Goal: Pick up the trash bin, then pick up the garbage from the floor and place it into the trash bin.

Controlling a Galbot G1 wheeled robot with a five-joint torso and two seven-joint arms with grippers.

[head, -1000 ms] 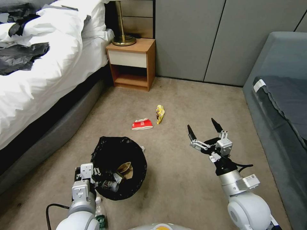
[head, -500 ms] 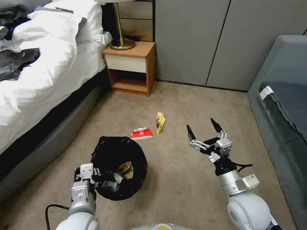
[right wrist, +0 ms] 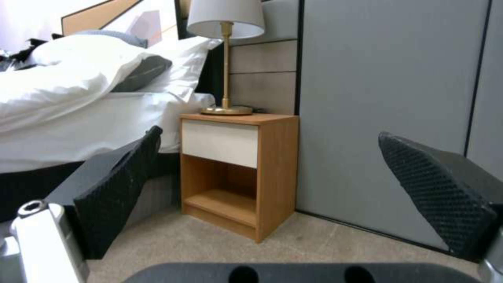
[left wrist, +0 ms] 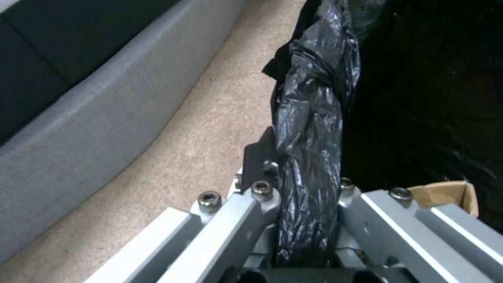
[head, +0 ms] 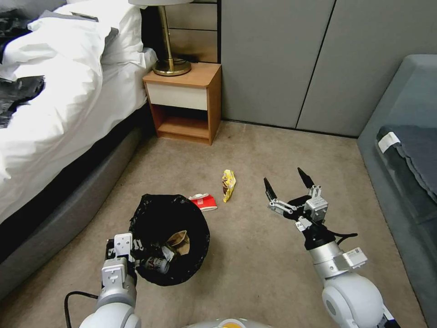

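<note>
The trash bin (head: 170, 239), lined with a black bag, hangs low at my left with my left gripper (head: 135, 253) shut on its near rim. In the left wrist view the bunched bag rim (left wrist: 309, 129) is clamped between the metal fingers (left wrist: 246, 212). A brown paper bag (head: 179, 241) and a small can (head: 157, 264) lie inside. On the carpet just beyond the bin lie a red-and-white packet (head: 204, 202) and a yellow snack wrapper (head: 228, 184). My right gripper (head: 283, 176) is open, hovering to the right of the wrapper, its fingertips (right wrist: 115, 196) spread wide.
A bed (head: 54, 114) with a grey base runs along the left. A wooden nightstand (head: 186, 102) with a brass lamp (head: 170, 64) stands against the back wall. A grey sofa (head: 405, 150) lines the right side. Bare carpet (head: 255, 255) lies between the arms.
The whole view has shifted: nightstand and wall sit lower and closer, and the floor litter has neared the bin, whose rim now overlaps the red packet. Both arms hold their poses.
</note>
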